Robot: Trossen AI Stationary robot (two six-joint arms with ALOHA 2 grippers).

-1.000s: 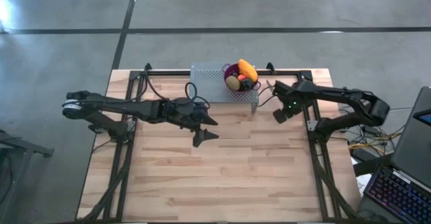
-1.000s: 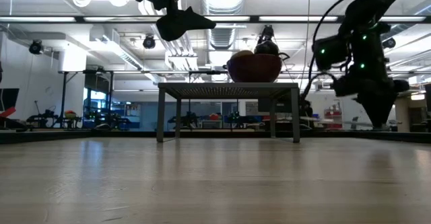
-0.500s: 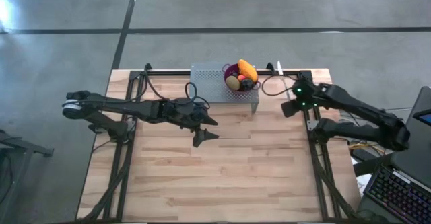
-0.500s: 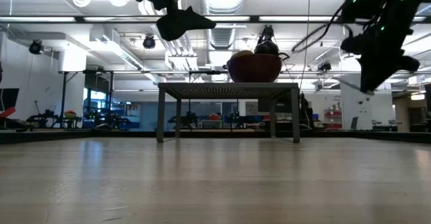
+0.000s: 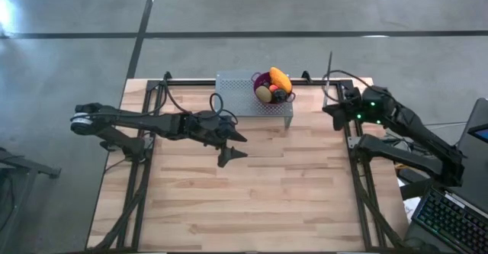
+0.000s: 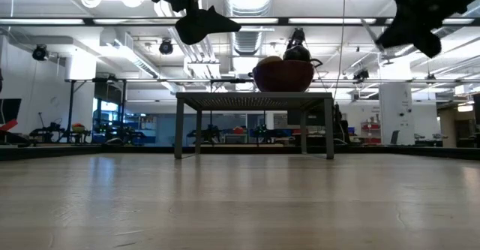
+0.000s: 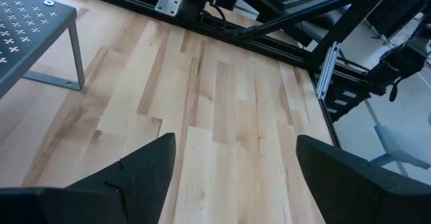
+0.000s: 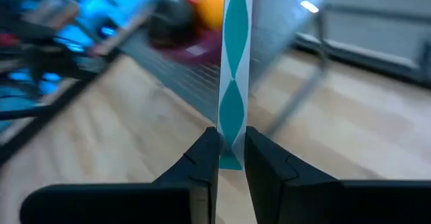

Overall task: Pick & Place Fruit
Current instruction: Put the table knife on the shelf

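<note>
The fruit (image 5: 273, 86) lies heaped in a purple bowl (image 5: 260, 79) that rests on a grey perforated stand (image 5: 236, 92) at the table's far edge. An elongated orange one (image 5: 280, 78) lies on top. My right gripper (image 5: 329, 110) is raised near the table's far right corner, right of the stand. It is shut on a thin knife-like utensil (image 5: 330, 67) with a teal-and-white patterned end (image 8: 232, 83). My left gripper (image 5: 241, 146) hangs open above the middle of the table, nothing between its fingers (image 7: 145, 170). My right gripper pinches the utensil's flat teal-and-white end (image 8: 231, 151) between its two fingers (image 8: 205, 158). The utensil sticks out crosswise to the fingers, toward the table's far edge. It is lifted clear of the table and the stand, its thin blade (image 6: 373, 34) slanting in the air.
The stand (image 6: 255, 96) is on thin legs with open room beneath. Black frame rails (image 5: 358, 170) run along the table's left, right and far edges. Bare wood (image 5: 259, 200) lies in front of both arms. A keyboard (image 5: 457, 220) sits beyond the right edge.
My right gripper has risen and drawn back toward the table's far right corner, tipping up from pointing steeply down to a shallow slant. It stays shut on the utensil, which has swung up with it.
</note>
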